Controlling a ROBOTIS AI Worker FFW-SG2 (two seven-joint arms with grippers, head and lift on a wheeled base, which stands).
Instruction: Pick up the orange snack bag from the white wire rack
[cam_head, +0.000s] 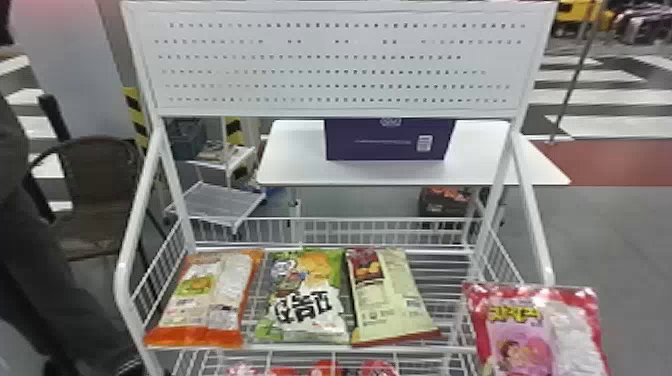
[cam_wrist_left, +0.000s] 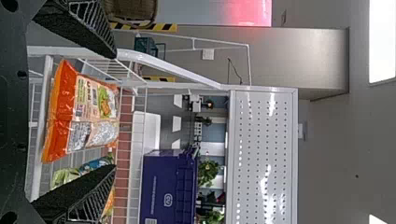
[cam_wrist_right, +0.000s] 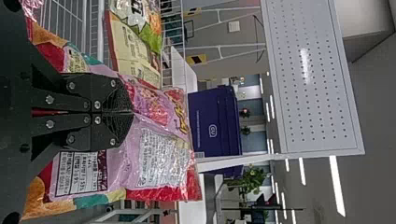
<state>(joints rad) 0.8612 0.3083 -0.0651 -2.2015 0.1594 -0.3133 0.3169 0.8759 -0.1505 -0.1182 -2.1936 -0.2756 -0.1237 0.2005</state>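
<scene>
The orange snack bag (cam_head: 205, 295) lies at the left end of the white wire rack's (cam_head: 310, 348) upper shelf. In the left wrist view the same orange bag (cam_wrist_left: 81, 112) shows between and beyond the fingers of my left gripper (cam_wrist_left: 115, 112), which stands open and apart from it. My right gripper (cam_wrist_right: 130, 112) is shut on a pink snack bag (cam_wrist_right: 161, 154). In the head view that pink bag (cam_head: 537, 330) is at the right side of the rack.
A green and white bag (cam_head: 303, 300) and a pale yellow-green bag (cam_head: 390, 295) lie beside the orange one. Red packages (cam_head: 325, 370) sit on the lower level. Behind stand a white table (cam_head: 295, 155) with a purple box (cam_head: 390, 142), and a chair (cam_head: 95, 190) at left.
</scene>
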